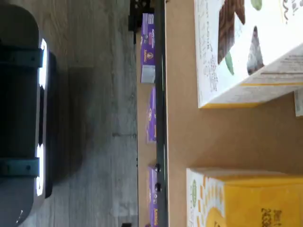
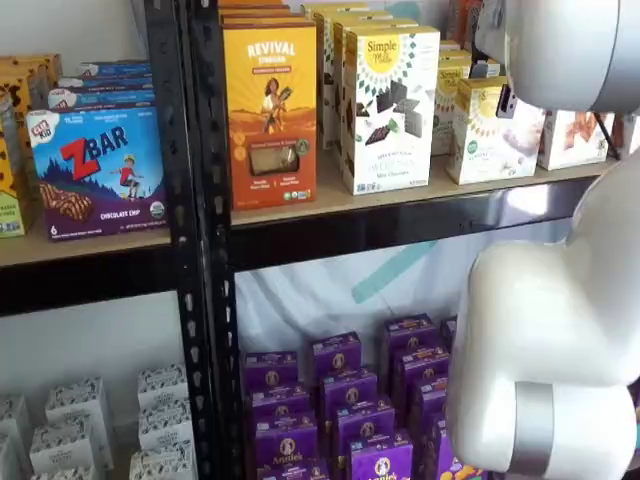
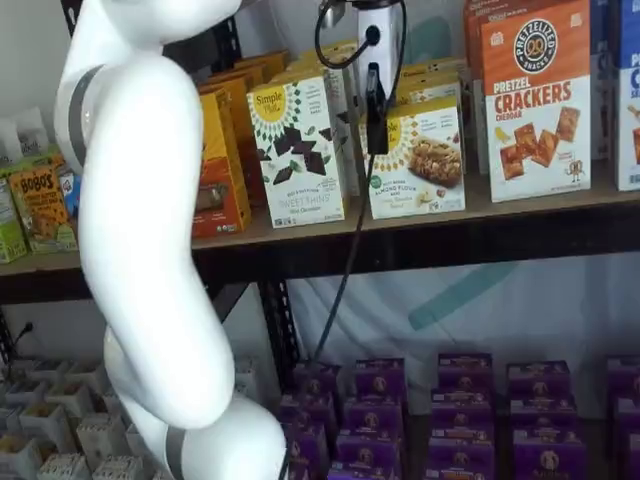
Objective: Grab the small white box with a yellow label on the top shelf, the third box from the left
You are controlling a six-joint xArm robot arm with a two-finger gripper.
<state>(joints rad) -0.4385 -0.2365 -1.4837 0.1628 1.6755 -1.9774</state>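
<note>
Standing on the wooden top shelf (image 3: 540,205) — the small white box (image 3: 420,160), rectangular.

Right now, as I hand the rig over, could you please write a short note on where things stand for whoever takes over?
Gripper: hangs in front of the top shelf; only one black finger shows, side-on, so the pictures do not settle open or shut. It holds nothing.
The small white box: upright on the top shelf, just behind the finger, between the taller white box with dark squares and the white-and-orange crackers box. In both shelf views it stands untouched.
Done: arm brought up to the box.
Left: set the fingers around the box, close, lift it out.
</note>
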